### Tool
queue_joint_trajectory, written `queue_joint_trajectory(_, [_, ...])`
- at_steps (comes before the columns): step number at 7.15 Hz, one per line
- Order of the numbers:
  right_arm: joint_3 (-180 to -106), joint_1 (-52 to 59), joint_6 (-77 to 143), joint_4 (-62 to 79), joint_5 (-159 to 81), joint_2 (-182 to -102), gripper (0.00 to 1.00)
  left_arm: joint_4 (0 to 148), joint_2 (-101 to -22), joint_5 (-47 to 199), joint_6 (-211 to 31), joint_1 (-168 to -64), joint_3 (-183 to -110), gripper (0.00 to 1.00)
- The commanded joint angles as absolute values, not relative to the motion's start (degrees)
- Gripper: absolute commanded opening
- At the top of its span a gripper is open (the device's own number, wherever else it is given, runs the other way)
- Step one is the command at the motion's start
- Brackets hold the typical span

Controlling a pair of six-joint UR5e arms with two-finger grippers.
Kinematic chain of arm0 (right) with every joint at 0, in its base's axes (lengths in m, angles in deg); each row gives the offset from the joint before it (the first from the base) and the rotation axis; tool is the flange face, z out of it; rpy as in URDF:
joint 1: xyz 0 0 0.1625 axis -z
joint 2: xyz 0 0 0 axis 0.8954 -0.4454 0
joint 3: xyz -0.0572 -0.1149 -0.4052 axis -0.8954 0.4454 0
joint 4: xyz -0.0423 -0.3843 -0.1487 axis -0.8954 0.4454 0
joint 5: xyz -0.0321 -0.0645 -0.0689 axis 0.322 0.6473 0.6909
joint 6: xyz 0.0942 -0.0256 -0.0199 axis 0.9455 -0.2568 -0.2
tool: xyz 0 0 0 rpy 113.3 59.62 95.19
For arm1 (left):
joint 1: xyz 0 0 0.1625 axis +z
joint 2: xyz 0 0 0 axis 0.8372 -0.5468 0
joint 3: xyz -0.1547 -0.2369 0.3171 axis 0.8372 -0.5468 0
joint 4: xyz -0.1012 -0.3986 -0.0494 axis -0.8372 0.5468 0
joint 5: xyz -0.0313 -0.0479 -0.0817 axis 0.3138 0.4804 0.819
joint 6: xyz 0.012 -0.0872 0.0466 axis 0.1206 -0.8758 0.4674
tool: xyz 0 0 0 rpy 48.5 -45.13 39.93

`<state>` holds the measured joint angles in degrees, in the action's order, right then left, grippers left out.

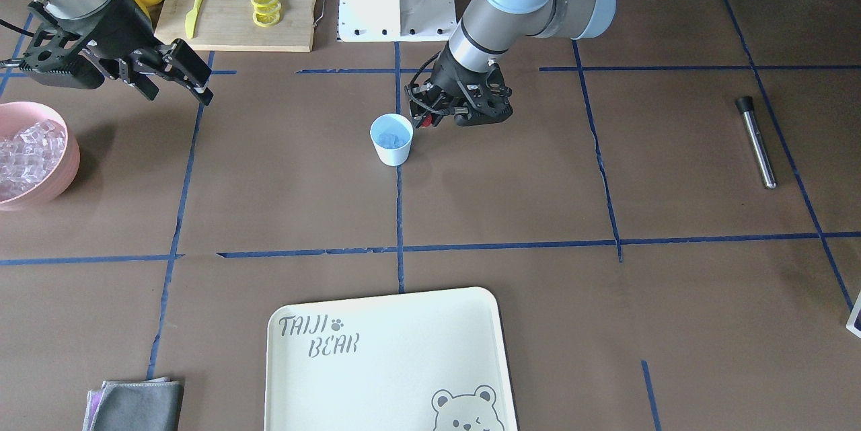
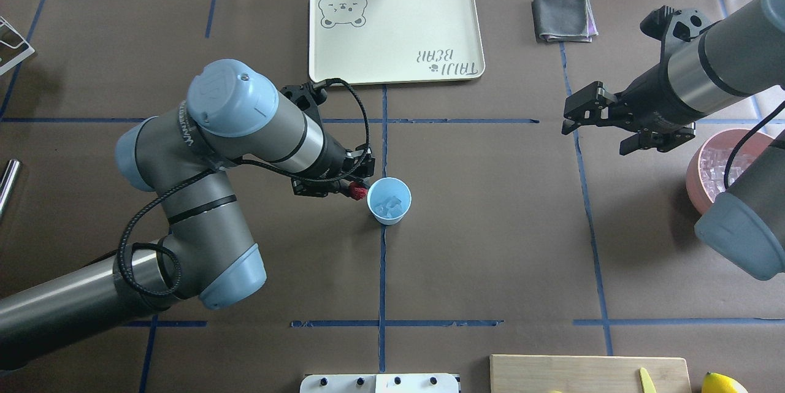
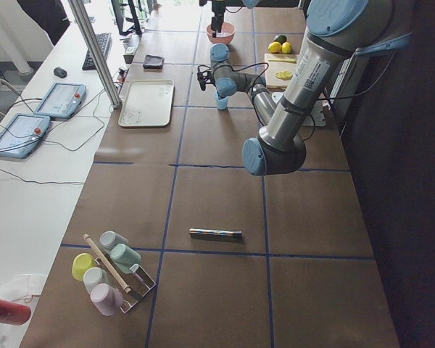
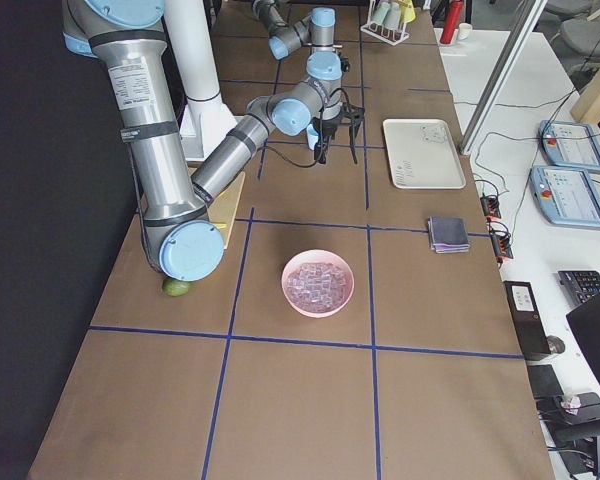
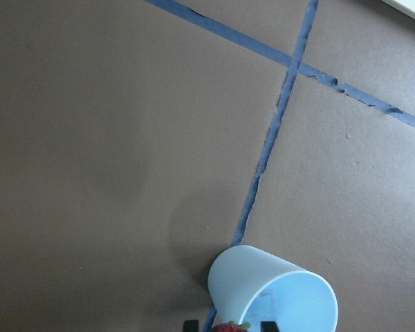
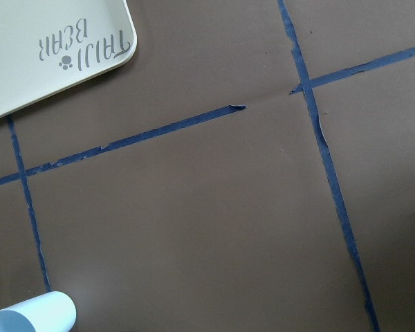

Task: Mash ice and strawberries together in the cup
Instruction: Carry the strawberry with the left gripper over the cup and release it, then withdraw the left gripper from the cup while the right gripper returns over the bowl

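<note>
Overhead exterior, as I log it from my station:
- Left gripper (image 2: 357, 189): clamped on the strawberry (image 2: 355, 192), which it holds just beside the cup's rim.
- Light blue cup (image 2: 385, 220): upright on the blue tape line at mid-table, with ice (image 2: 390, 204) inside.
- Right gripper (image 2: 592, 141): jaws spread wide with nothing between them, well apart from the cup.
- Pink bowl (image 2: 696, 167): near the right gripper and filled with more clear cubes.
</note>
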<state>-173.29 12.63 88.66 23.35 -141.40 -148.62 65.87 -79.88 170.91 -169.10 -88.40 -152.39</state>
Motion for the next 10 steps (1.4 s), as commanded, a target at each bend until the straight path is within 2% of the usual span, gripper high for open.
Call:
queue_joint_trajectory(1, [-173.3, 12.6, 88.5, 23.3, -141.6, -148.7, 0.99, 65.9, -84.9, 168.7, -170.8, -87.0, -147.5, 0.00])
queue_joint_trajectory(2, [-173.4, 12.6, 88.5, 23.3, -141.5, -148.7, 0.99, 66.0, -85.0, 168.3, -170.8, -86.6, -147.5, 0.02])
queue_joint_trajectory(3, [-173.3, 12.6, 88.5, 23.3, -141.6, -148.7, 0.99, 66.2, -84.8, 168.2, -170.2, -86.6, -147.6, 0.31])
queue_joint_trajectory(4, [-173.2, 12.6, 88.5, 23.3, -141.6, -148.8, 0.99, 66.1, -84.8, 167.6, -170.1, -86.6, -148.0, 0.74])
queue_joint_trajectory(5, [-173.2, 12.4, 88.5, 23.3, -141.6, -149.1, 0.99, 66.2, -84.7, 165.8, -170.1, -86.6, -148.0, 0.81])
queue_joint_trajectory(6, [-173.4, 12.1, 86.9, 23.0, -141.6, -150.3, 0.99, 66.0, -84.3, 165.6, -170.0, -87.1, -149.1, 0.93])
queue_joint_trajectory(7, [-173.4, 11.0, 83.9, 22.9, -141.6, -151.6, 0.99, 65.7, -80.3, 166.7, -169.0, -89.4, -153.8, 0.93])
queue_joint_trajectory(9, [-172.9, 5.3, 73.2, 23.0, -145.7, -156.1, 0.99, 65.7, -63.1, 171.5, -155.6, -93.6, -168.0, 0.93])
queue_joint_trajectory(10, [-172.1, 0.7, 65.9, 23.7, -148.5, -158.4, 0.99, 65.9, -55.8, 174.4, -148.8, -96.7, -170.9, 0.93])
